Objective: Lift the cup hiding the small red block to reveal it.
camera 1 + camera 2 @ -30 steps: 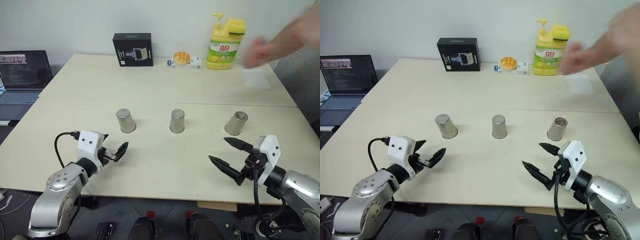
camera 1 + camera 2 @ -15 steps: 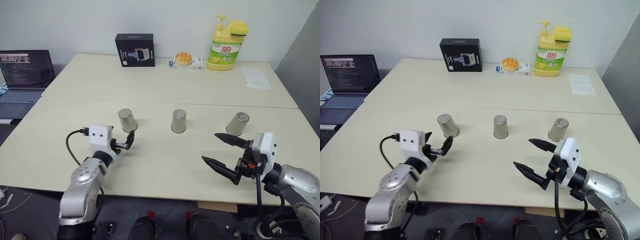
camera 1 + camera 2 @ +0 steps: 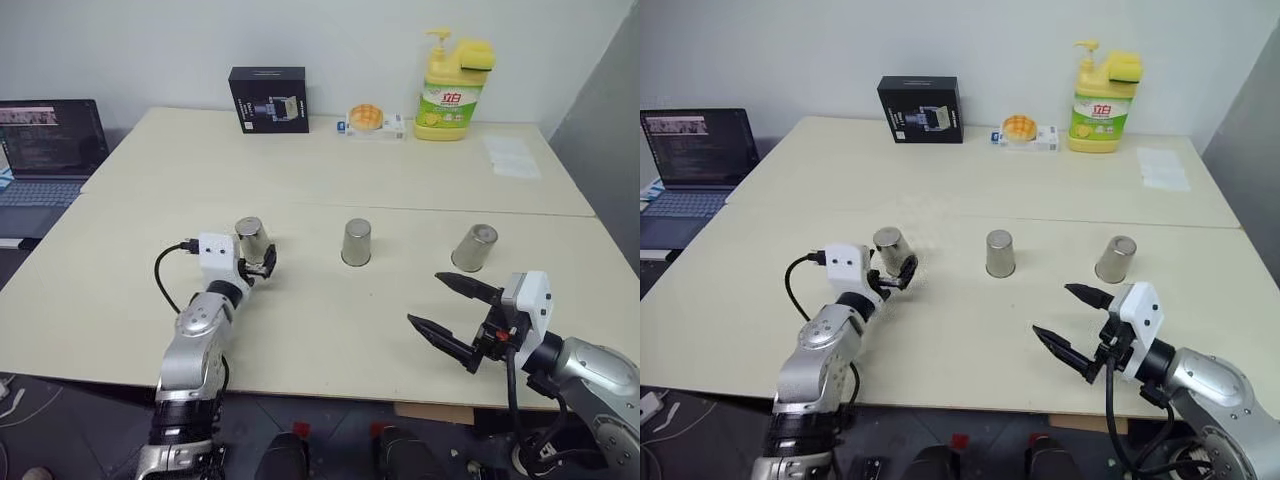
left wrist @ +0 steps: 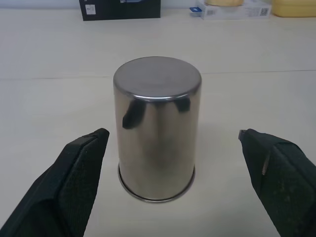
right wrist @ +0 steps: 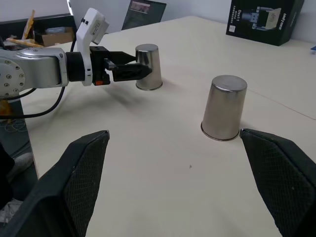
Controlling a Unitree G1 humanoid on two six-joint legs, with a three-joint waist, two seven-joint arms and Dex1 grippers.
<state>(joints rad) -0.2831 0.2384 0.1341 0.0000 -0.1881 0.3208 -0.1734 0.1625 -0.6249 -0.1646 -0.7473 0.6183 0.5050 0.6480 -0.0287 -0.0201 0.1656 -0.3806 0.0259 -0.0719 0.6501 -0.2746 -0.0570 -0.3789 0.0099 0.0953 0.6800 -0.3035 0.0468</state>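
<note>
Pale tabletop (image 3: 330, 330) runs from the near edge to the white wall, and the middle cup (image 3: 355, 242) serves as the marker for everything on it. Nearest, on the right of that cup and closer to the table's edge, the right gripper (image 3: 450, 310) hangs with its two black fingers spread wide, gripping nothing. On the left of the middle cup, the left gripper (image 3: 262, 262) points level at the left cup (image 3: 251, 239); its fingers are spread wide, one on each side of the cup's lower part, and the left wrist view shows bare table between each pad and the steel wall. All three cups stand mouth down in a row across the table: the left cup, the middle one, and the right cup (image 3: 473, 246), which looks slightly tilted. No red block is visible; whichever cup covers it cannot be told. Beyond the middle cup, near the wall, sit a black box (image 3: 267, 99), a small packet with a bun (image 3: 366, 118) and a yellow soap bottle (image 3: 448, 88). Far off to the left of the row, a laptop (image 3: 50, 150) stands open.
</note>
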